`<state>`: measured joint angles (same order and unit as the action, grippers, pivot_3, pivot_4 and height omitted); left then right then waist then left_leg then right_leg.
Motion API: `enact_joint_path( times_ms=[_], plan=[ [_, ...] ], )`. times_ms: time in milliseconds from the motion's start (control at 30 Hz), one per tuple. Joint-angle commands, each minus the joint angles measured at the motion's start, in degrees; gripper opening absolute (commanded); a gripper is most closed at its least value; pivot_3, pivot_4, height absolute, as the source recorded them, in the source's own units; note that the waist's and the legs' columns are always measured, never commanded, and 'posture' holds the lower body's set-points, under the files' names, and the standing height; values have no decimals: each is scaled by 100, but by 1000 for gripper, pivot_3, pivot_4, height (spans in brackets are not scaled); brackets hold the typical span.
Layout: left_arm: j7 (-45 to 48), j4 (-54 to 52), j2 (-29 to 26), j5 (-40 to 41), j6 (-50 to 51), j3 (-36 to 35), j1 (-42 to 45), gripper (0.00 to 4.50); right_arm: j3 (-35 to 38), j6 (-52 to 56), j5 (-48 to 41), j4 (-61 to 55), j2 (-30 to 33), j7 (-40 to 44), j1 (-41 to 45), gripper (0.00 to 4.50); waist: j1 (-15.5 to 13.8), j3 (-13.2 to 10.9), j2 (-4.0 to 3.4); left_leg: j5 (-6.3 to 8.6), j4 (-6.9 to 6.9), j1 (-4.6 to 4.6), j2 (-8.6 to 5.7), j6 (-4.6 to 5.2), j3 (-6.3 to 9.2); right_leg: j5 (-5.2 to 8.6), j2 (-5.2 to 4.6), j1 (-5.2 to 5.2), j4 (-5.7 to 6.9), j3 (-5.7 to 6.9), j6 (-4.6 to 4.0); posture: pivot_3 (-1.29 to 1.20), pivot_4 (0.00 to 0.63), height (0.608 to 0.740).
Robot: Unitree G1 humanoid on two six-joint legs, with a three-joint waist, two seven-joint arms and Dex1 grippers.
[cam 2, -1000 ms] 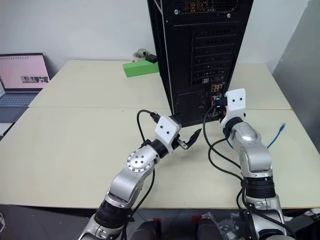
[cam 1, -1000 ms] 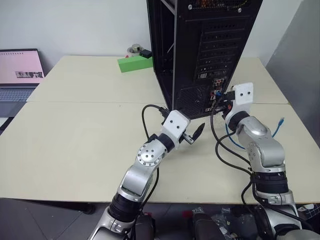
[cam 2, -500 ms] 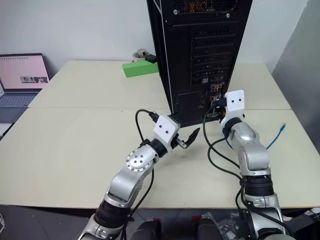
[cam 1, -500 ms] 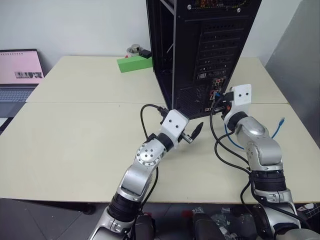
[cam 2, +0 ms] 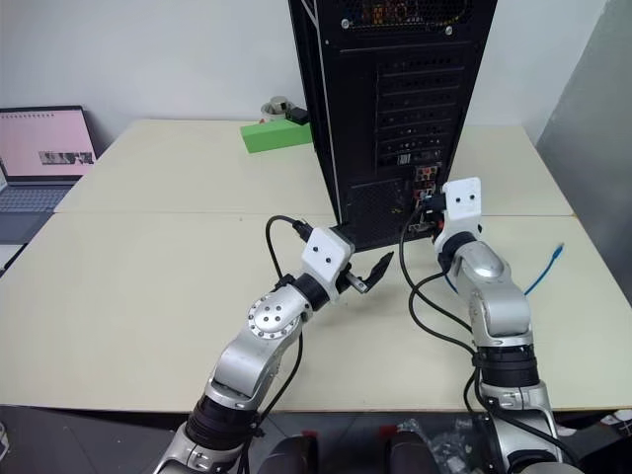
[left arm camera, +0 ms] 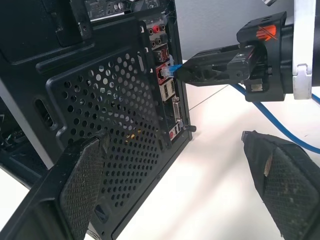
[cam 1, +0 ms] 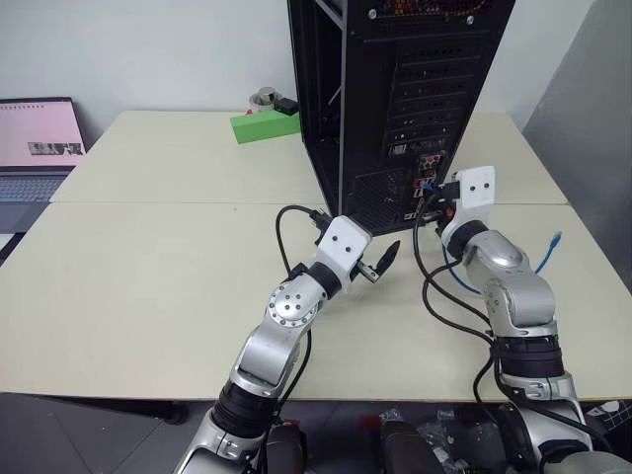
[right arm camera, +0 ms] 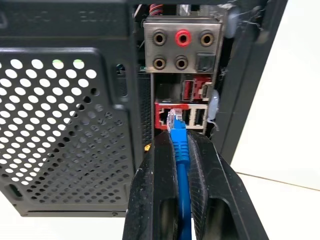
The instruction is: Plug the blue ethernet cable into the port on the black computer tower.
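Left gripper [cam 1: 378,263], two black fingers spread wide and holding nothing, hovers low beside the tall black metal computer tower [cam 1: 395,89], whose top is cut off. Right gripper [right arm camera: 179,145] is clenched on the thin bright blue ethernet cable [right arm camera: 180,150] just behind its pale translucent plug, whose tip sits at the mouth of the small red-rimmed squarish port [right arm camera: 167,117]; seating depth is hard to make out. Slack trails across the cream table [cam 1: 148,276], far end lying free at right.
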<state>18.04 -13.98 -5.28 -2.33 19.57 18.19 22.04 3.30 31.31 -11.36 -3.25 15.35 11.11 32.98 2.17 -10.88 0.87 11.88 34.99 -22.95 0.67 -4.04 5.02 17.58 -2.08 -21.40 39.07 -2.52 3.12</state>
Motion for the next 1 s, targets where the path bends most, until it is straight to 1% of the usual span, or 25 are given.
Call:
enact_joint_path(
  times_ms=[33, 267, 500, 700, 833, 1000],
  plan=[
    [-18, -187, 24, -18, -76, -21, -6, 4500, -34, -90, 55, -228, 19, 60, 163, 20, 1, 0, 0, 0, 0, 0, 0, 0, 0, 0, 0, 0, 0, 0, 0, 0, 150, 740],
    [-16, -189, 12, -34, -94, -11, -28, 4500, 32, -84, 104, -194, -67, -22, 207, 20, 1, 0, 0, 0, 0, 0, 0, 0, -1, 0, 0, 0, -1, -1, 0, 0, 150, 740],
    [-14, -199, -2, -37, -97, -24, -36, 4500, 432, 273, -214, -172, -386, -277, 330, 20, 3, 0, 0, 0, -1, -1, 0, 0, -1, 0, 0, -1, -1, -1, 0, 0, 150, 740],
    [-10, -175, -10, -41, -119, -30, -21, 4500, 464, 382, -272, -161, -490, -332, 418, 20, 21, 0, 0, 0, -1, 0, 0, 0, -1, 0, 0, -1, 0, -2, 0, 0, 150, 740],
    [-8, -162, -13, -39, -125, -40, -11, 4500, 428, 330, -282, -20, -539, -267, 533, 20, 54, 0, 0, 0, -1, 1, 0, 0, -1, 0, 0, -1, 1, -1, 0, 0, 150, 740],
    [-10, -167, -22, -46, -129, -40, -22, 4500, 326, 115, -200, 277, -431, 2, 731, 20, 124, 0, 0, 0, -1, 3, 1, 0, -1, -2, 2, -1, 3, -2, -2, 0, 150, 740]
  ],
)
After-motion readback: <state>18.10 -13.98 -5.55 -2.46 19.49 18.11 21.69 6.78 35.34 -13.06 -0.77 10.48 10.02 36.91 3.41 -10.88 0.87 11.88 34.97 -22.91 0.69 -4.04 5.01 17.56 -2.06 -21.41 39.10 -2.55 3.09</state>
